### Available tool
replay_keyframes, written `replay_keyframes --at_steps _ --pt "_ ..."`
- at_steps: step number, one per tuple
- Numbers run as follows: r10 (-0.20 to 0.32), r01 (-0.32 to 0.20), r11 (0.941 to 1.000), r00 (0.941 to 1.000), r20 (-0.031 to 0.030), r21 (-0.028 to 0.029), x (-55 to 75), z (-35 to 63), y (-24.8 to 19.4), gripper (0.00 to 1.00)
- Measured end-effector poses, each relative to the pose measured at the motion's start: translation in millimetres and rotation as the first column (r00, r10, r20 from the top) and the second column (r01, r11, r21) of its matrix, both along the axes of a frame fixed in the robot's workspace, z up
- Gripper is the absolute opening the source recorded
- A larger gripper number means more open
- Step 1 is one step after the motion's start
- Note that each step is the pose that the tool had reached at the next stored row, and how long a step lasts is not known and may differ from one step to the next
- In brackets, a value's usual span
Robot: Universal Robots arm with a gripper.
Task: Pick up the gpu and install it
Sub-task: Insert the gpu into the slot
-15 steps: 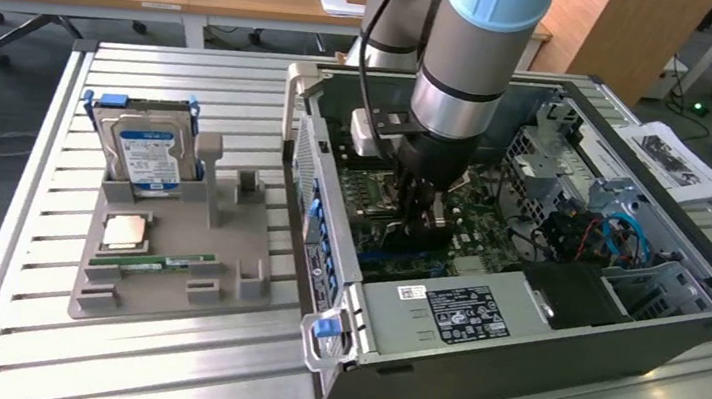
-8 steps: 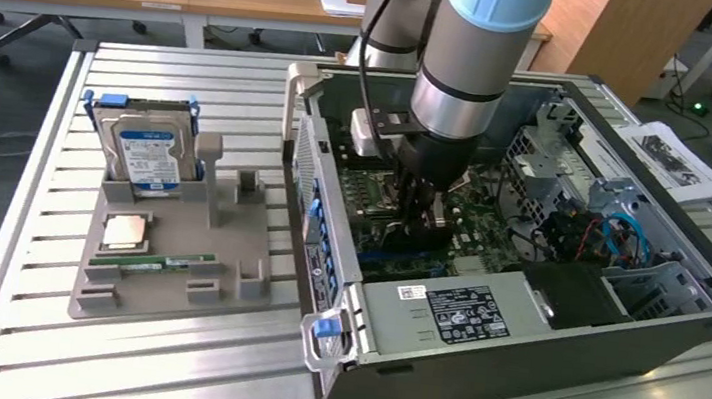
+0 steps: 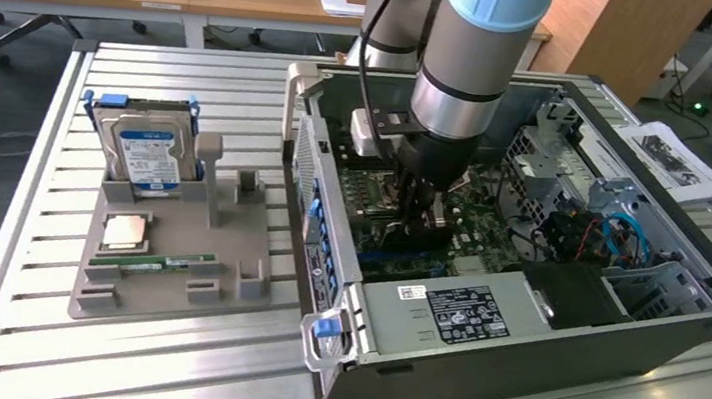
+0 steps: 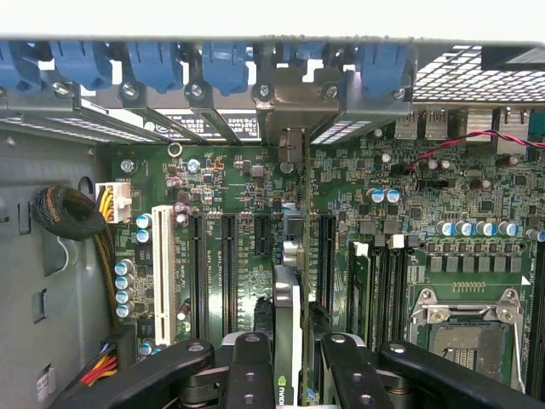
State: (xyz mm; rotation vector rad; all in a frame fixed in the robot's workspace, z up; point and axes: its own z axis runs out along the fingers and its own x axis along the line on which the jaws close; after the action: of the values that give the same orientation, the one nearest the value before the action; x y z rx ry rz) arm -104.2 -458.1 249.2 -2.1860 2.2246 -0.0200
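The gpu [image 4: 289, 311] stands edge-on between my black fingers [image 4: 251, 358], its green board and black cooler running toward the rear of the case. My gripper [image 4: 295, 349] is shut on it. Its silver end bracket [image 4: 289, 128] lines up with a rear slot opening under the blue clips [image 4: 226, 64]. The card sits over the motherboard [image 4: 238, 170], between two black expansion slots [image 4: 228, 273]; I cannot tell whether it is seated. In the exterior view my gripper [image 3: 429, 213] reaches down inside the open computer case [image 3: 664, 325], hiding most of the card.
A grey holder tray [image 3: 144, 291] lies at the exterior view's left with a blue-labelled hard drive [image 3: 147, 156], a narrow memory stick [image 3: 160, 264] and a small square chip [image 3: 127, 230]. Cables [image 3: 594, 232] and a drive cage crowd the case. A CPU socket [image 4: 464, 328] lies beside the slots.
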Motion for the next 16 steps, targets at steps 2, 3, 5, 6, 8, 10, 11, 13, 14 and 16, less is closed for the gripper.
replay_keyframes --at_steps 2,3,5,6,8,10,11,13,14,16 --pt "0.0 0.0 1.0 1.0 0.0001 0.0001 -0.1 -0.1 0.0 0.26" --pt "0.0 0.0 1.0 1.0 0.0003 0.0001 -0.4 -0.3 0.0 0.26" --pt "0.0 0.0 1.0 1.0 0.0004 0.0 -1.2 -0.5 0.1 0.26" --pt "0.0 0.0 1.0 1.0 0.0004 0.0 -1.3 -0.5 0.1 0.26" --pt "0.0 0.0 1.0 1.0 0.0004 0.0002 -1.4 -0.6 0.0 0.26" --pt "0.0 0.0 1.0 1.0 0.0004 0.0001 -1.6 -0.5 0.0 0.26" --pt "0.0 0.0 1.0 1.0 0.0004 0.0 -1.7 -0.6 0.0 0.26" --pt "0.0 0.0 1.0 1.0 0.0004 0.0001 -1.7 -0.6 0.0 0.26" --pt "0.0 0.0 1.0 1.0 0.0003 0.0001 -1.8 -0.6 0.0 0.26" --pt "0.0 0.0 1.0 1.0 0.0003 0.0 -1.8 -0.7 0.0 0.26"
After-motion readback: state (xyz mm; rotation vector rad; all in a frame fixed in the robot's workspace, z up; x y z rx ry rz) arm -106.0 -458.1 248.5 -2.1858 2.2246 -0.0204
